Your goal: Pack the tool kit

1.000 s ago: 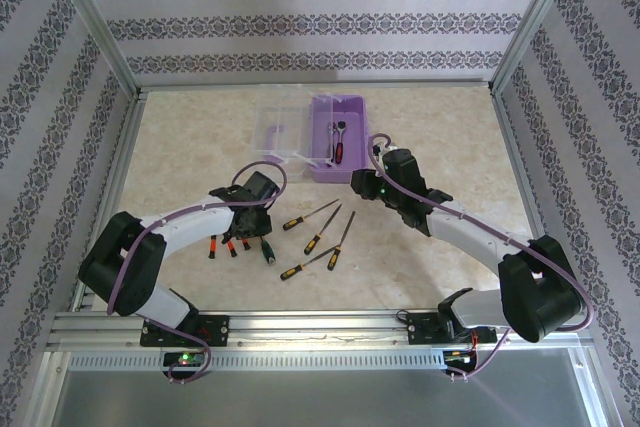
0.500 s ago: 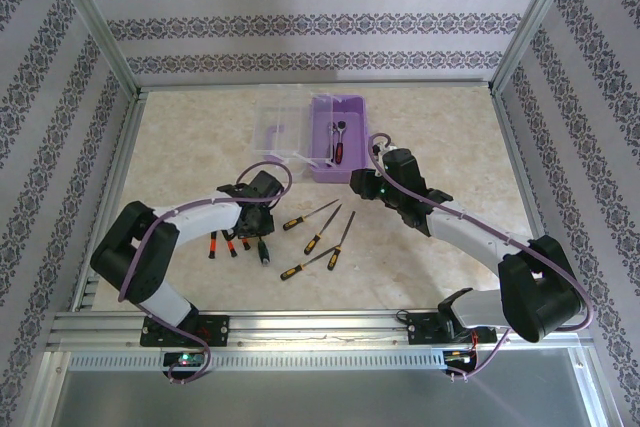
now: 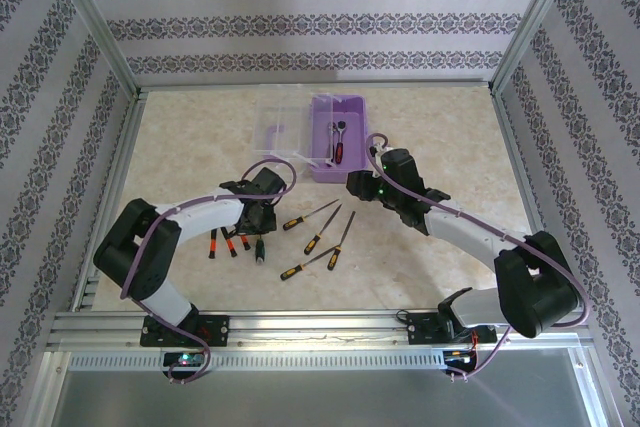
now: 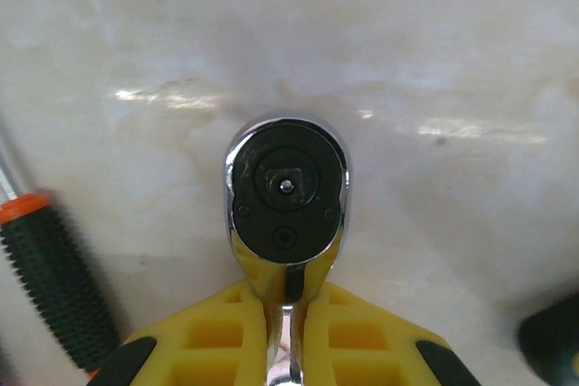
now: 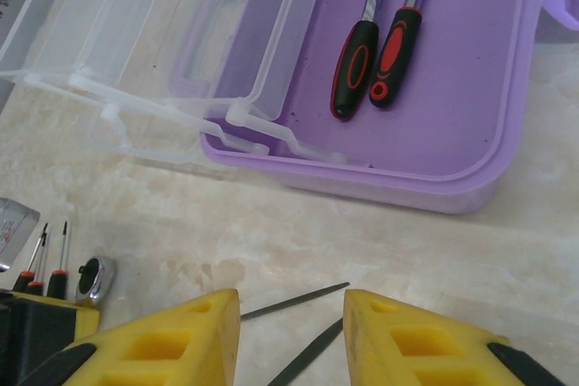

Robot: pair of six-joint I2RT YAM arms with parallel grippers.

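Left end effector [image 4: 288,306]: clenched on the ratchet [image 4: 286,194] shaft; its head is seen at frame centre, just above the fingertips [image 4: 228,332].
Right end effector [image 5: 291,314]: held spread apart; purple box [image 5: 434,189] is seen at upper frame.

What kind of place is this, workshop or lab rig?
Likely a lab test cell, not a workshop: aluminium frame holding wallpapered panels, marble-look tabletop, left arm and right arm bolted to a rail.
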